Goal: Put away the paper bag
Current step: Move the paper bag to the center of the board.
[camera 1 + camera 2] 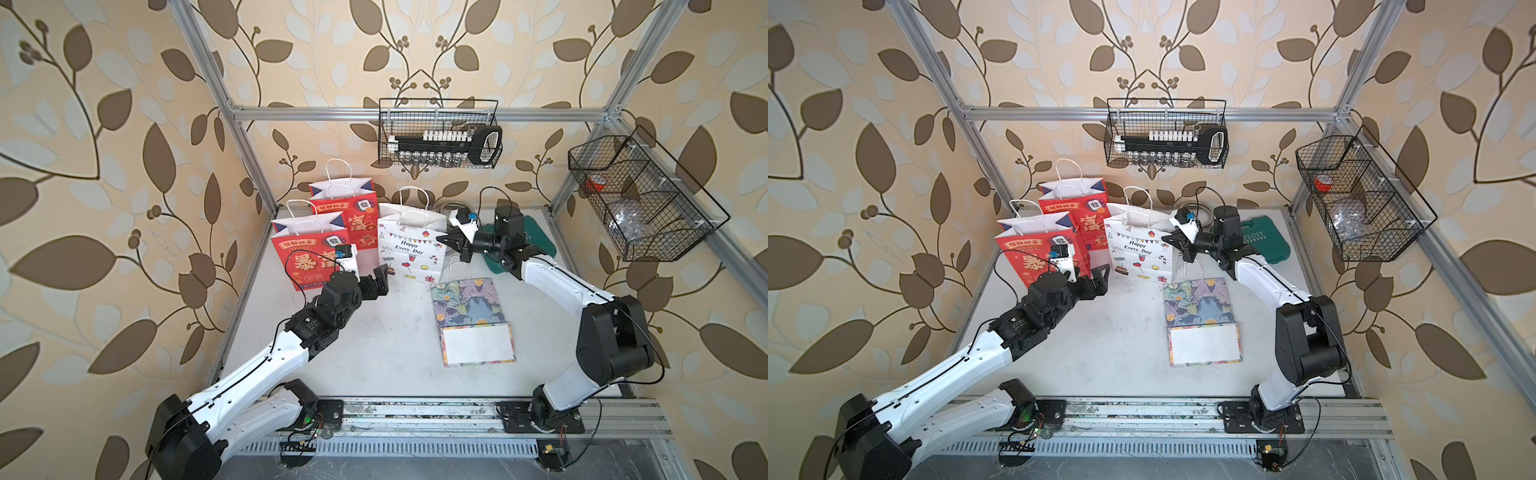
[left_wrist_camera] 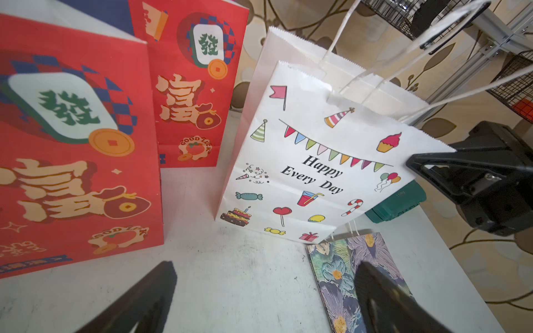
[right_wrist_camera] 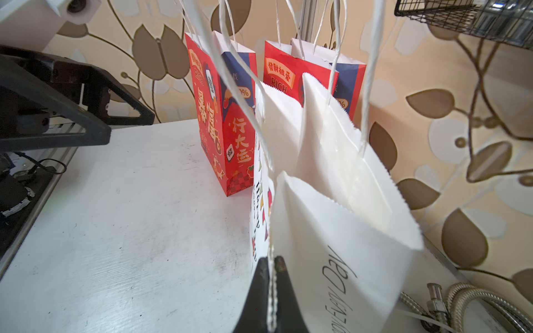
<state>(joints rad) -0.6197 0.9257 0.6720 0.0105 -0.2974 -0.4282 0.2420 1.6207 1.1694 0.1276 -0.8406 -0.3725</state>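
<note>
**Top views.** Noted the white paper bag [image 1: 409,253] upright toward the back of the table [image 1: 374,353], just beside two red bags [image 1: 309,253]. Flowered bag [image 1: 465,303] lying flat in front of it. Found the right gripper [image 1: 442,239] at the bag's upper corner, on the side away from the red ones, closed down on the rim. Found the left gripper [image 1: 382,277] well above the table between the nearer red bag and the white one, fingers apart, holding nothing. Same layout in both top views. Green case [image 1: 1262,241] behind the right arm.

**Left wrist.** Looking across the table at the printed face of the white paper bag [image 2: 302,173]. Left gripper [image 2: 266,268] spread wide, only bare table and part of the flowered bag showing between the fingers. Right gripper [image 2: 415,161] seen meeting the bag's top corner.

**Right wrist.** Right gripper [image 3: 271,276] pinched tight on the corner of the white paper bag [image 3: 331,201]. Mouth of the bag gaping open, handles standing up. Hard to tell from here whether the pinch takes paper alone or a handle cord as well.

**Step in hand.** Probably securing the rim ahead of moving or flattening the bag. To do it well:
- Hold the pinch firm.
- Move slowly to avoid tearing thin paper at the corner.
- Steer clear of the red bags just beside it.
- Bring the open left gripper to the opposite side for support before any lift.
</note>
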